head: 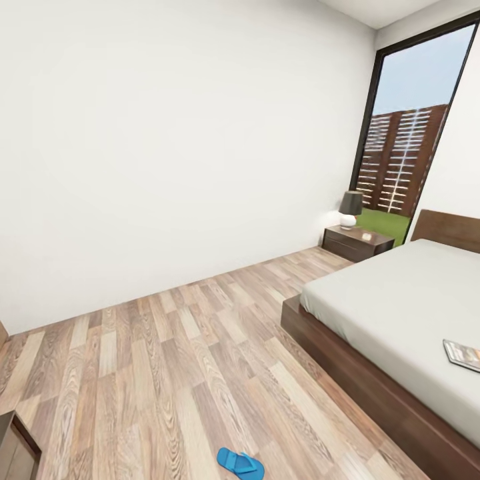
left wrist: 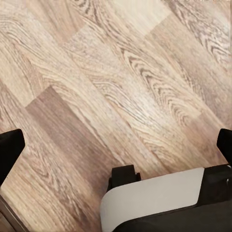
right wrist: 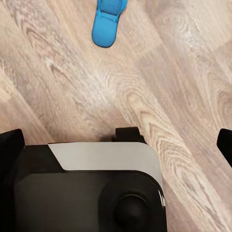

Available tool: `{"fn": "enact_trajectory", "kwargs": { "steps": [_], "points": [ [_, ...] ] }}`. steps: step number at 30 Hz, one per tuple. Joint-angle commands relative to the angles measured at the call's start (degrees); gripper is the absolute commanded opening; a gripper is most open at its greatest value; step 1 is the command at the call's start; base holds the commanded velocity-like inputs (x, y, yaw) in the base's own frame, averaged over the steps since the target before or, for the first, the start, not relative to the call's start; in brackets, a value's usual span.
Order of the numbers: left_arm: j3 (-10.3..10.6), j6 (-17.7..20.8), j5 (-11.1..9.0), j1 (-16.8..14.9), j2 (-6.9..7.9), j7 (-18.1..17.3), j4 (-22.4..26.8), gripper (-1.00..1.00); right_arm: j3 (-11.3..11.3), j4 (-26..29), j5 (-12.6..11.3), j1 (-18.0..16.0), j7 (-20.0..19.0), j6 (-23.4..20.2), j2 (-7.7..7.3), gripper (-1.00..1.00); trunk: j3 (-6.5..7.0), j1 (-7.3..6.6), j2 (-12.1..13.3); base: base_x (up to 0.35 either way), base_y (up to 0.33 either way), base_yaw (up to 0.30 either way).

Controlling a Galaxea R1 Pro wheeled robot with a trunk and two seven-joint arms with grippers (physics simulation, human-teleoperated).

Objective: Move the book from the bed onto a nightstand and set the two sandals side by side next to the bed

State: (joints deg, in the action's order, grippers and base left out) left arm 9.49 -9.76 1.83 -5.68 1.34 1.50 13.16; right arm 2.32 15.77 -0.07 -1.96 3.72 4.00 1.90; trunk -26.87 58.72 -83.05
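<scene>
Thin dark paperback book (head: 463, 355) on the pale grey bed (head: 400, 300); one bright blue sandal (head: 239, 462) (apparently alone) on near floor. Nothing moved; both grippers open and empty.

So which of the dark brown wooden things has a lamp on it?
The nightstand by the window: a lamp stands on its top. The bed frame is dark wood too, but it carries the grey mattress with the book on it.

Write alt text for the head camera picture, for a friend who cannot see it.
A bedroom with a wood-plank floor: a low bed at right with a small book on its mattress, one blue sandal on the floor at the picture's bottom edge. A dark nightstand with a lamp stands by a tall window.
</scene>
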Motion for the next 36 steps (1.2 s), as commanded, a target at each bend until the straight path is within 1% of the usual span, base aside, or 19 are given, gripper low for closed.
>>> {"fn": "enact_trajectory", "kwargs": {
  "steps": [1,10,27,36],
  "points": [
    [0.47,-0.18,0.19,-0.04,0.02,0.16,-0.04,1.00,0.23,-0.04,-0.01,-0.04,0.06,0.21,0.04,1.00,-0.06,0.00,-0.03,0.050,0.000,0.000],
    [1.27,-0.25,0.19,-0.04,0.06,0.17,-0.06,1.00,0.23,-0.04,-0.01,-0.02,0.06,0.21,0.04,1.00,-0.06,0.00,-0.03,0.072,-0.019,0.000],
    [1.42,-0.73,0.19,-0.04,0.05,0.17,-0.06,1.00,0.23,-0.04,-0.01,-0.04,0.06,0.21,0.04,1.00,-0.06,0.00,-0.03,0.031,-0.013,0.000],
    [2.04,-0.77,0.19,-0.04,0.06,0.17,-0.06,1.00,0.23,-0.08,0.00,-0.01,0.06,0.21,0.04,1.00,-0.06,0.00,-0.03,0.154,-0.001,0.000]
  ]
}}
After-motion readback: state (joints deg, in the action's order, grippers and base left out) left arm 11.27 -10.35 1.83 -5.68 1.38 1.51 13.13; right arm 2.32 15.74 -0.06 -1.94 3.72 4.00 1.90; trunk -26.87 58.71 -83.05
